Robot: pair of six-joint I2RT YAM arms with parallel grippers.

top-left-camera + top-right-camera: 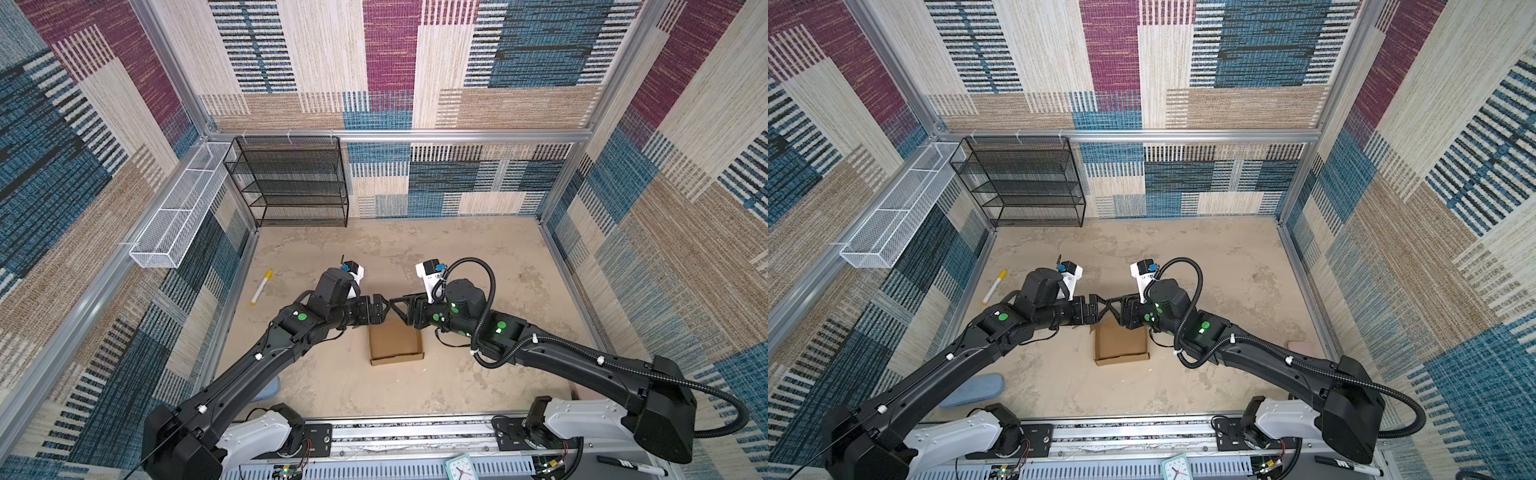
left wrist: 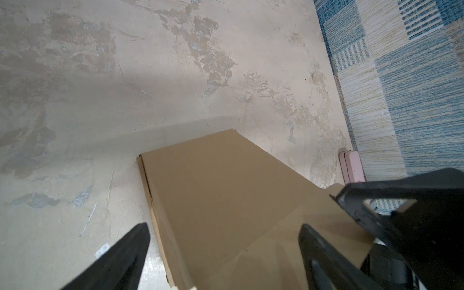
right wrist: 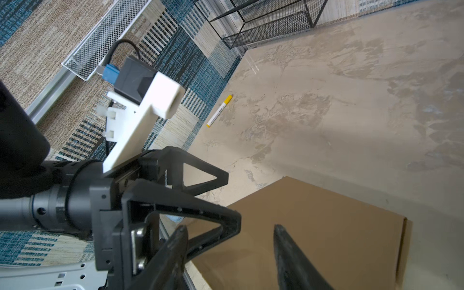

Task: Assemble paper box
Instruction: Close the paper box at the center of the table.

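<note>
The paper box (image 1: pixel 395 343) (image 1: pixel 1120 343) is a shallow brown cardboard square in the middle of the floor, its open side up. Both grippers meet above its far edge, tips crossing. My left gripper (image 1: pixel 383 308) (image 2: pixel 223 233) is open wide: one fingertip (image 2: pixel 140 233) hangs over the floor beside the box (image 2: pixel 221 185), its mate over the cardboard. My right gripper (image 1: pixel 400 309) (image 3: pixel 229 232) is open about halfway over the box, with nothing between its fingers. The box's far edge is hidden under the grippers in both top views.
A yellow-capped white marker (image 1: pixel 261 286) (image 3: pixel 219 110) lies on the floor to the left. A black wire shelf (image 1: pixel 291 183) and a white mesh basket (image 1: pixel 178 208) stand at the back left. A blue pad (image 1: pixel 976 388) and a pink object (image 2: pixel 351 168) lie near the side walls.
</note>
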